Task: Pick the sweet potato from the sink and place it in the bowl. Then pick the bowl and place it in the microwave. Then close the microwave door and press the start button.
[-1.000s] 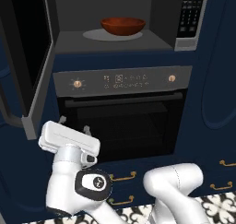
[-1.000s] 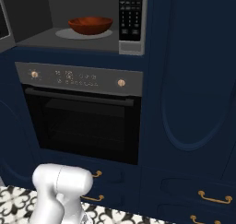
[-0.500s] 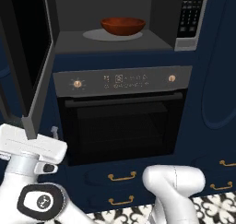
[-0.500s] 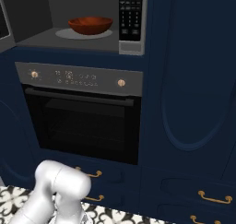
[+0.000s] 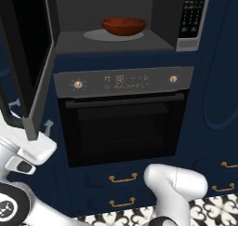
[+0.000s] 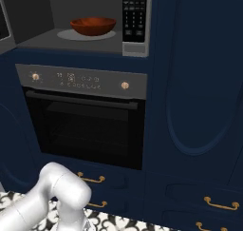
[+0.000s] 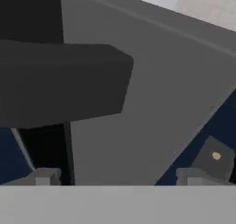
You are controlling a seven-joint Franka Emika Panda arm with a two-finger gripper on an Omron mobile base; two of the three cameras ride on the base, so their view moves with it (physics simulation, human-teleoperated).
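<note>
One bowl [image 5: 123, 26] inside one microwave [image 5: 111, 16], one microwave door [image 5: 29, 57] swung open, end effector [image 7: 117, 178] released beside door

No legible text — keypad [image 5: 190, 13] and oven panel [image 5: 122, 80] marks too blurred.

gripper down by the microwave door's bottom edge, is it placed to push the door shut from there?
Probably yes. The gripper sits low beside the open microwave door, the door's grey face close ahead in the hand view, nothing between them. The bowl is well inside the microwave, clear of the swing.
</note>
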